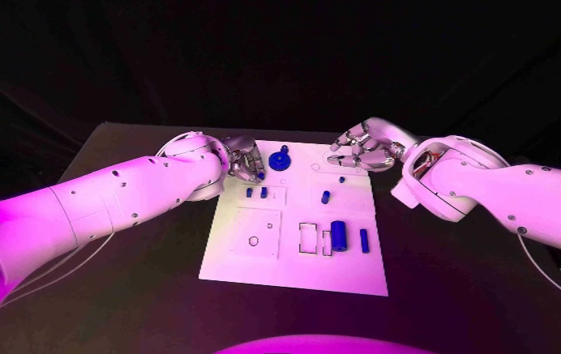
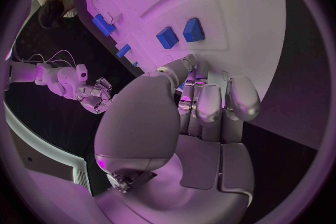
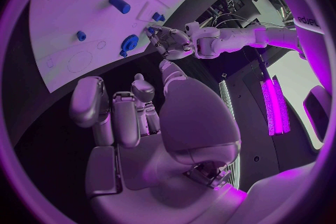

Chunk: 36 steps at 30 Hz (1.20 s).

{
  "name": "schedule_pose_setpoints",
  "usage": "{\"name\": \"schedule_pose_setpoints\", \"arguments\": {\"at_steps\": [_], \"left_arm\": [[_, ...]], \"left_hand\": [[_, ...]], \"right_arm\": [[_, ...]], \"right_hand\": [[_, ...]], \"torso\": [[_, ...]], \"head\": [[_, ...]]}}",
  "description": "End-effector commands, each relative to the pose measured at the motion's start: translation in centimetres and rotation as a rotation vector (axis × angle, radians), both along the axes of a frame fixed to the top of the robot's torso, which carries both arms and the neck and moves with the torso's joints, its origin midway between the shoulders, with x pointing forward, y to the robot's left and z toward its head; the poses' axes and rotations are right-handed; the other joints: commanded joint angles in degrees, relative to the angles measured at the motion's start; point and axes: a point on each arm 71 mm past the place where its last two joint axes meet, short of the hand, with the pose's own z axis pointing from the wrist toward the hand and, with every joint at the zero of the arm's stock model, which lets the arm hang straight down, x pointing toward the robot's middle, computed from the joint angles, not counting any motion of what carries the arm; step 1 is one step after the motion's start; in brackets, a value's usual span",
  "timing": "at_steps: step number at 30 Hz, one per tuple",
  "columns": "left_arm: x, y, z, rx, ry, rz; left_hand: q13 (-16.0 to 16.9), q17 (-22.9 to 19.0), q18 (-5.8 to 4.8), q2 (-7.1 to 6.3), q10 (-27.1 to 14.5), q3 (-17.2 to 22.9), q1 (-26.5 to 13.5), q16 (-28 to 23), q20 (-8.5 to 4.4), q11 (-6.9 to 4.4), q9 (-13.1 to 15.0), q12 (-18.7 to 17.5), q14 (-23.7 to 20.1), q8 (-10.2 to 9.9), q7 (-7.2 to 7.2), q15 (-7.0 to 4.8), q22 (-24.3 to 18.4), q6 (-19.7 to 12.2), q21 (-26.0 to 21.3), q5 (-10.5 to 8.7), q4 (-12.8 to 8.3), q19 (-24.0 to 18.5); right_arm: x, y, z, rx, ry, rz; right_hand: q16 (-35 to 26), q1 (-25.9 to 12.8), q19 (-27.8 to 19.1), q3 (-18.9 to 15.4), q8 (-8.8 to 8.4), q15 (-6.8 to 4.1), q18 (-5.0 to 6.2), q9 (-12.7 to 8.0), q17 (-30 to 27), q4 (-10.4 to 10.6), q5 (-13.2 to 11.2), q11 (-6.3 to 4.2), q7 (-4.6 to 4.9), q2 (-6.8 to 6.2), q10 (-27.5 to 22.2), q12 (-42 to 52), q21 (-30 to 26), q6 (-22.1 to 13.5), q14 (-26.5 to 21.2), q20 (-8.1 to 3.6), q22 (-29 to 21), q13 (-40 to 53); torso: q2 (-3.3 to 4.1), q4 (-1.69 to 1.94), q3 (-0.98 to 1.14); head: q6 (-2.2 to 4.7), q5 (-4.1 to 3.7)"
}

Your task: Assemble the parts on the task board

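A: What could go wrong here?

B: The left hand (image 1: 242, 164) sits at the task board's (image 1: 293, 269) far left edge, fingers curled right beside small blue parts (image 1: 263, 193). A careless move could knock them out of place, I'd judge.

A: Is it holding anything?

B: I cannot tell; its fingers hide whatever is under them.

A: And the right hand (image 1: 362, 147)?

B: It hovers at the board's far right corner, fingers curled, seemingly gripping nothing (the round blue part (image 1: 280, 160) stands between the two hands). The long parts (image 1: 339, 234) lie well apart, nearer the robot, on the board.
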Motion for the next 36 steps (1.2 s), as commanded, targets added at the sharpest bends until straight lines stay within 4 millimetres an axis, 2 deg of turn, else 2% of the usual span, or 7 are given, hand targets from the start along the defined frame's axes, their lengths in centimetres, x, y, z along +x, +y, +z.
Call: {"name": "schedule_pose_setpoints", "arguments": {"at_steps": [1, 19, 29, 30, 33, 35, 36], "left_arm": [[-0.1, -0.1, -0.1, 0.004, 0.015, -0.003], [0.0, 0.4, -0.1, 0.005, 0.014, 0.011], [0.1, 1.1, 0.2, -0.012, -0.018, 0.029], [0.1, 1.2, 0.2, -0.018, -0.025, 0.031], [0.1, 1.6, 0.5, -0.050, -0.051, 0.040], [0.1, 1.9, 0.7, -0.073, -0.062, 0.042], [0.1, 2.1, 0.9, -0.093, -0.070, 0.043]], "left_hand": [[0.1, -0.1, -0.53, -0.06, 0.4, -0.2, -0.6, 0.2, 0.19, 0.05, -0.1, -0.4, 0.0, -0.4, -0.12, 0.19, -0.1, -0.5, -0.2, -0.07, 0.4, -0.1], [0.3, -0.2, -0.54, -0.52, 0.8, 0.2, -0.6, 0.4, 0.20, 0.02, -0.6, -0.8, 0.1, -1.3, -0.02, 0.16, 0.1, -2.0, -0.2, -0.03, 0.0, 0.0], [0.4, -0.7, -0.60, -0.74, 1.3, 0.7, -0.2, 0.3, 0.31, 0.28, -1.1, -1.0, 0.1, -1.4, 0.52, 0.33, 0.2, -3.0, 0.0, 0.02, -0.4, 0.1], [0.4, -0.8, -0.59, -0.70, 1.4, 0.8, -0.1, 0.3, 0.31, 0.28, -1.1, -1.0, 0.1, -1.4, 0.50, 0.34, 0.2, -3.0, 0.0, 0.03, -0.5, 0.1], [0.5, -1.0, -0.52, -0.58, 1.3, 1.2, 0.2, 0.2, 0.33, 0.26, -1.2, -1.2, 0.1, -1.1, 0.41, 0.33, 0.0, -2.6, -0.2, 0.03, -0.8, 0.0], [0.5, -1.7, -0.33, -0.57, 1.2, 1.3, 0.3, -0.1, 0.33, 0.27, -1.1, -1.4, -0.2, -0.8, 0.33, 0.34, -0.9, -2.0, -0.8, 0.04, -0.9, -0.5], [0.5, -1.9, -0.24, -0.62, 1.2, 1.4, 0.2, -0.3, 0.33, 0.26, -1.1, -1.4, -0.3, -0.7, 0.30, 0.34, -1.3, -1.9, -1.1, 0.06, -0.9, -0.8]], "right_arm": [[0.0, 0.1, 0.0, -0.003, -0.002, 0.008], [0.0, -0.1, 0.0, -0.004, -0.002, 0.004], [0.2, -0.3, -0.1, -0.007, -0.001, -0.005], [0.2, -0.4, -0.1, -0.009, 0.000, -0.007], [0.4, -0.6, -0.2, -0.016, 0.005, -0.012], [0.5, -0.7, -0.3, -0.026, 0.008, -0.012], [0.6, -0.8, -0.3, -0.037, 0.008, -0.011]], "right_hand": [[-0.3, 0.5, -0.4, -0.2, 0.22, -0.32, 0.99, 0.1, 0.0, 0.0, 0.4, -0.17, -0.05, 0.22, 0.0, 0.2, -0.3, -0.1, 2.5, 0.15, -0.1, 0.1], [-0.6, 0.5, -0.5, -0.4, 0.32, -0.34, 1.06, 0.1, -0.3, 0.1, 0.4, -0.20, -0.07, 0.28, -0.2, -0.2, -0.7, -0.1, 2.4, 0.14, -0.3, -0.4], [-0.8, 0.6, -0.7, -0.5, 0.30, -0.34, 1.11, 0.0, -0.6, 0.1, 0.4, -0.19, -0.06, 0.25, -0.8, -0.8, -1.0, -0.2, 2.4, 0.13, -0.5, -1.1], [-0.9, 0.6, -0.7, -0.5, 0.30, -0.33, 1.15, 0.0, -0.7, 0.1, 0.4, -0.18, -0.05, 0.25, -1.2, -1.4, -1.2, -0.2, 2.3, 0.13, -0.6, -1.6], [-4.9, 2.3, -3.3, -0.1, 0.48, -0.35, 2.09, 0.0, -5.2, -0.3, 0.4, -0.17, 0.03, 0.62, -10.8, -14.4, -6.2, -0.4, 1.0, 0.14, -3.8, -14.3], [-6.6, 4.2, -4.1, 0.7, 0.61, -0.37, 2.41, 0.0, -7.0, -1.1, -0.4, -0.15, 0.09, 0.83, -11.8, -17.9, -8.1, -0.2, 0.5, 0.05, -5.0, -16.8], [-8.3, 6.5, -4.5, 2.2, 0.66, -0.18, 2.61, -0.1, -8.9, -1.9, -1.7, -0.24, 0.50, 1.08, -12.7, -22.3, -9.4, 0.1, 0.1, -0.08, -5.7, -20.1]], "torso": [[0.01, -0.01, -0.01], [0.03, -0.01, -0.04], [0.03, 0.01, -0.06], [0.01, 0.00, -0.04], [-0.05, -0.03, -0.05], [-0.06, -0.04, -0.05], [-0.04, -0.03, -0.04]], "head": [[0.00, 0.02], [-0.03, -0.07], [-0.05, -0.20], [-0.04, -0.19], [-0.01, -0.25], [0.00, -0.29], [0.02, -0.32]]}}
